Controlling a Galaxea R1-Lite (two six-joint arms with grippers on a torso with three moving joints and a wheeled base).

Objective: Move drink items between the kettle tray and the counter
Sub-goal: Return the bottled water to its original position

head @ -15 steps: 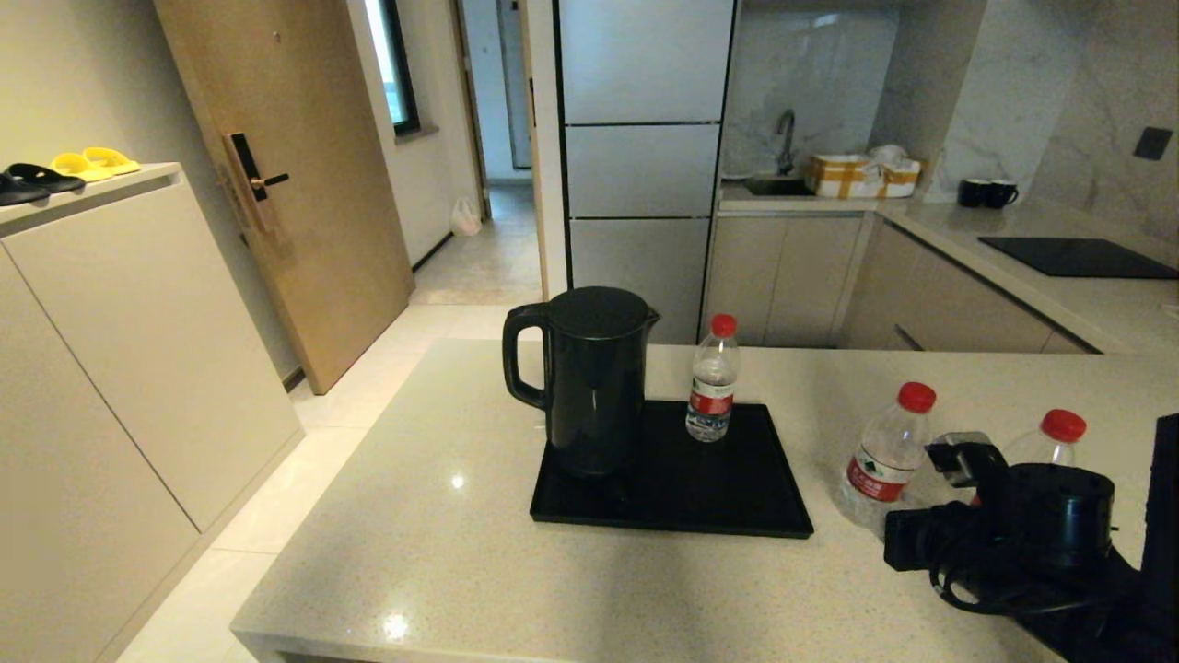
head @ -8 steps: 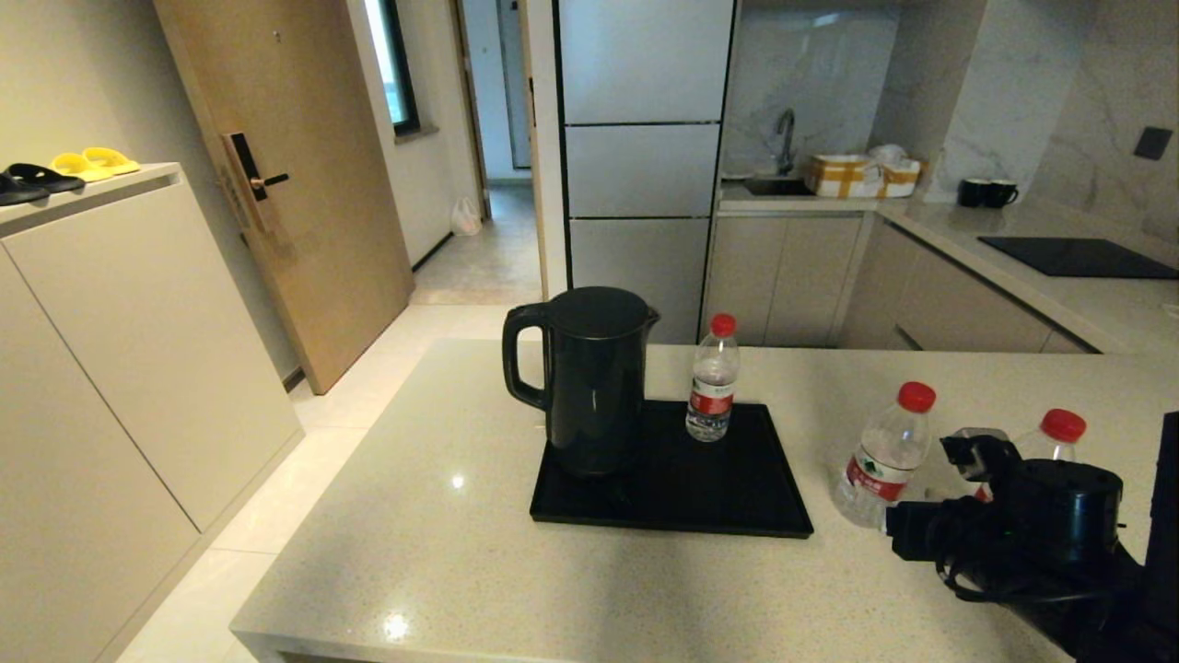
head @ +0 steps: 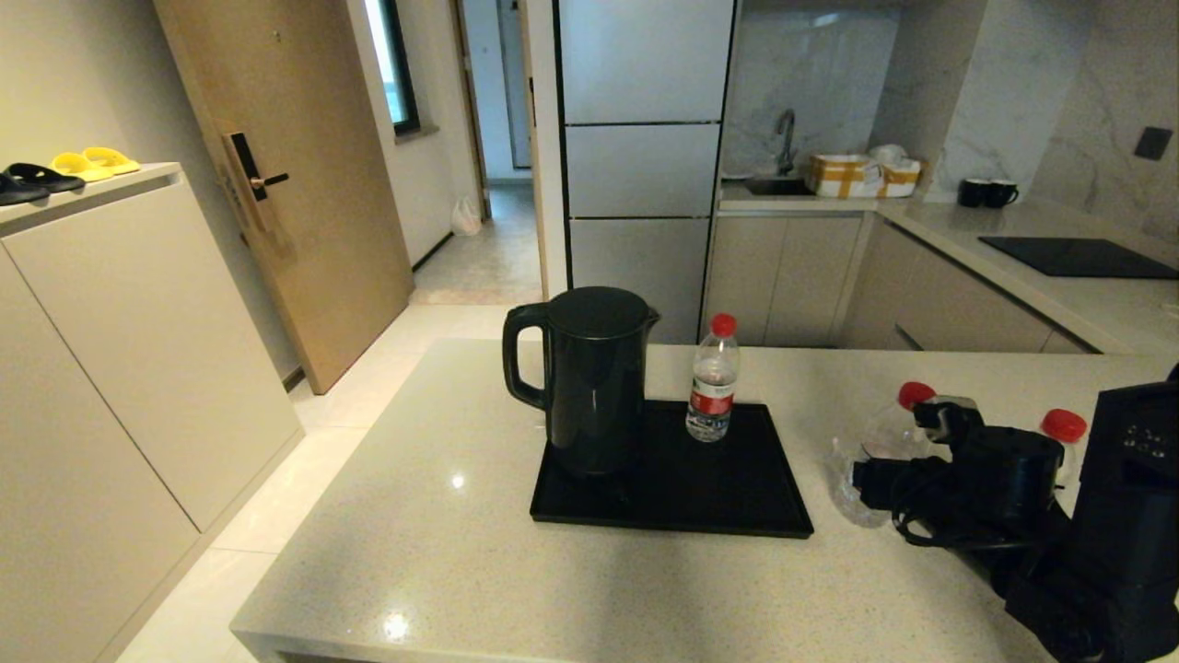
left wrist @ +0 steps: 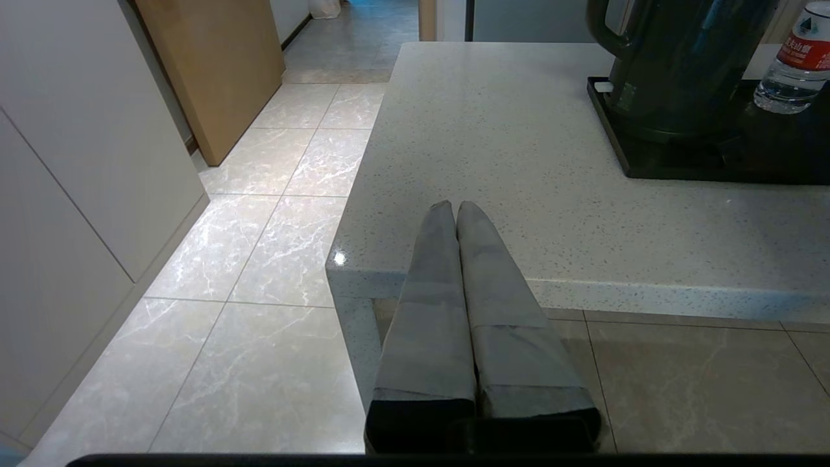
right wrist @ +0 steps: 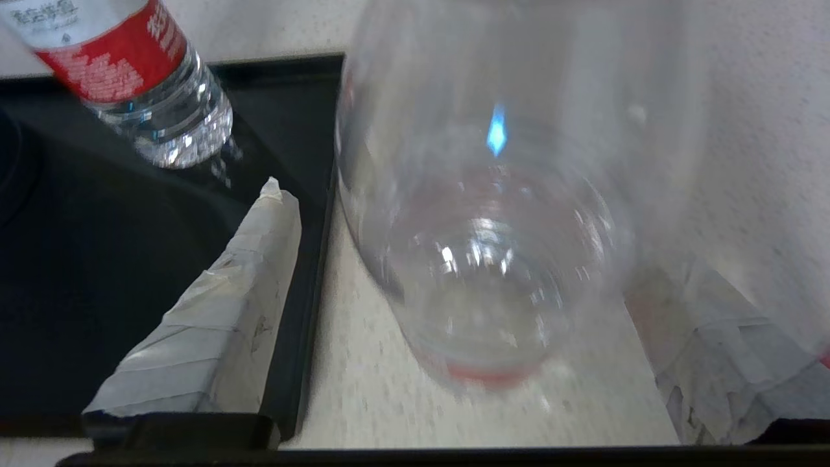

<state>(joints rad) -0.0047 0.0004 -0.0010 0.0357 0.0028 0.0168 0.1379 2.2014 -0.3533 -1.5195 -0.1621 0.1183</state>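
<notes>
Since a second before, the right arm had been shifted leftward and up, so that the nearer counter bottle (head: pixel 875 451) was now largely hidden behind the black wrist housing. Farthest left, the left gripper (left wrist: pixel 456 214) was held just off the counter's near edge, its grey cloth-wrapped fingers pressed flat together with nothing between them. The counter (head: pixel 442 552) was seen as a glossy, beige, speckled stone slab with a square edge. On it lay the kettle tray (head: pixel 737 516), flat, black, rectangular and low-rimmed. The matte black kettle (head: pixel 589 378), cylindrical with a loop handle, stood upright on the tray's left part; a small clear ribbed tray bottle (head: pixel 712 382) with red cap and red-and-white label stood upright at the tray's far edge. Just right of the tray, the nearer counter bottle was straddled by the right gripper (right wrist: pixel 467 305), whose tape-wrapped fingers (right wrist: pixel 227 311) were spread on either side of the clear plastic body; contact could not be judged. Farther right, a second counter bottle (head: pixel 1062 428) showed only its red cap.
</notes>
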